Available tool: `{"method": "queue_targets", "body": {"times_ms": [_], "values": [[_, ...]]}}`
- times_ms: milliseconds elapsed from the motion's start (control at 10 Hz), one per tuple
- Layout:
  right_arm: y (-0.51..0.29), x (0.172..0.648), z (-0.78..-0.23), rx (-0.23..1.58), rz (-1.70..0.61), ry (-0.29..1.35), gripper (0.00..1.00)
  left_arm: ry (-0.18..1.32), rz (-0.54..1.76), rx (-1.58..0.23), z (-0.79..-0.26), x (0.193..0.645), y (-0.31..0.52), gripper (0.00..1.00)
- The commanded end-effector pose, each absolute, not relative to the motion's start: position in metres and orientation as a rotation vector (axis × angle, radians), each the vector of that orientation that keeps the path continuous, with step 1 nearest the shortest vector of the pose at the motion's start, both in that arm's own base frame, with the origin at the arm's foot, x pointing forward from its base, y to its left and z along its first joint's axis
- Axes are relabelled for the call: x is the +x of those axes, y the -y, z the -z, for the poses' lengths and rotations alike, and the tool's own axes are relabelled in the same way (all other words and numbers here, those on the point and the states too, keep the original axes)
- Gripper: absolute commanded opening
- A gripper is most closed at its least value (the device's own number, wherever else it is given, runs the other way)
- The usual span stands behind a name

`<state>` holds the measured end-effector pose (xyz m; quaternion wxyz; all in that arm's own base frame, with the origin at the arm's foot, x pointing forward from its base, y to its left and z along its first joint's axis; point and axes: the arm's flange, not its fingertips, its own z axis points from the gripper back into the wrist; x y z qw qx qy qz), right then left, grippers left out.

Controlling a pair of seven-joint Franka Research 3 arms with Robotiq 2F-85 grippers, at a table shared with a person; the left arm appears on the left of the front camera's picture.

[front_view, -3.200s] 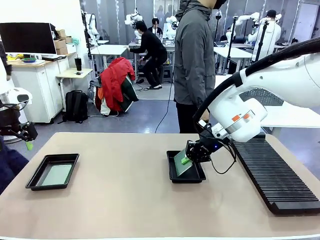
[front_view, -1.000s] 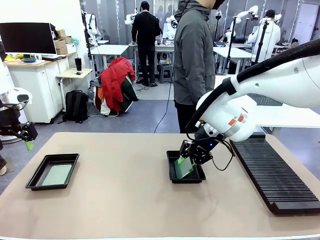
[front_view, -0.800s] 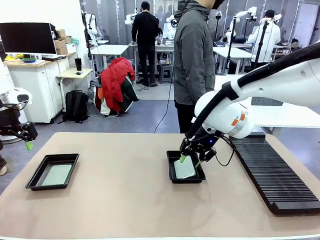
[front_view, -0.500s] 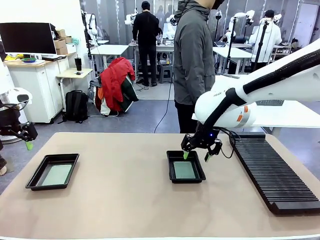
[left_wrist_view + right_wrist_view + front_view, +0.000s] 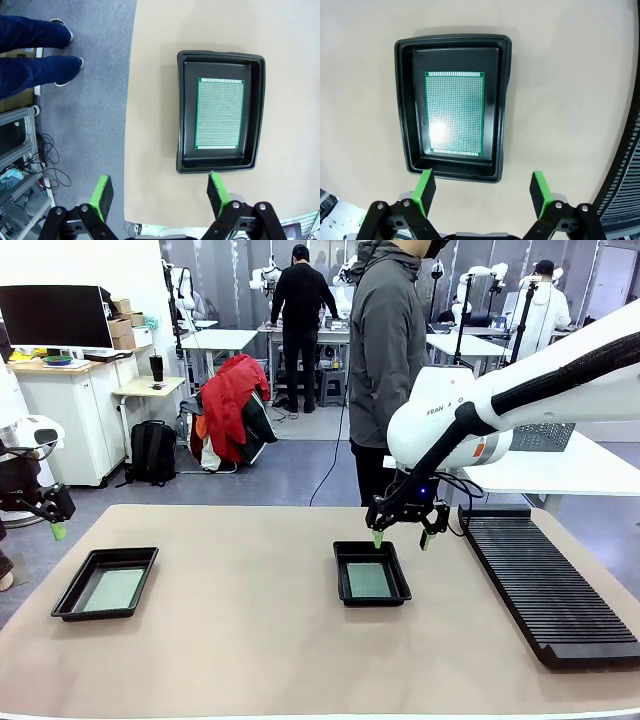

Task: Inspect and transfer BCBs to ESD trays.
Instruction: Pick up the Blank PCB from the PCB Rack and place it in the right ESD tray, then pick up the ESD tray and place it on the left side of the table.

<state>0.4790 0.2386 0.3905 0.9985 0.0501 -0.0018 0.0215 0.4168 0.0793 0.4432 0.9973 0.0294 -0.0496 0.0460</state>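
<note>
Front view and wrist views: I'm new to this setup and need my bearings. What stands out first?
The big white right arm, its open pincer hanging just above the middle ESD tray, where a green BCB lies flat. At the table's left edge a second ESD tray holds another BCB, with the left pincer open beyond it, off the table's edge. A long black ribbed rack lines the right side.

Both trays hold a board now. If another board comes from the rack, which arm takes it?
Probably the right. Its hand hangs open above the middle tray, next to the rack on the table's right side. The left hand is open too, but sits off the table's left edge, beyond the left tray.
</note>
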Motion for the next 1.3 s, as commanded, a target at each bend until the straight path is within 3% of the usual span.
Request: {"method": "queue_targets", "body": {"times_ms": [0,1200], "values": [[-0.2390,0.4779,-0.3892,0.101,-0.042,0.002,1.00,0.103,-0.093,0.060,-0.4422,0.4176,-0.0795,1.00],[-0.2390,0.4779,-0.3892,0.101,-0.042,0.002,1.00,0.103,-0.093,0.060,-0.4422,0.4176,-0.0795,1.00]]}}
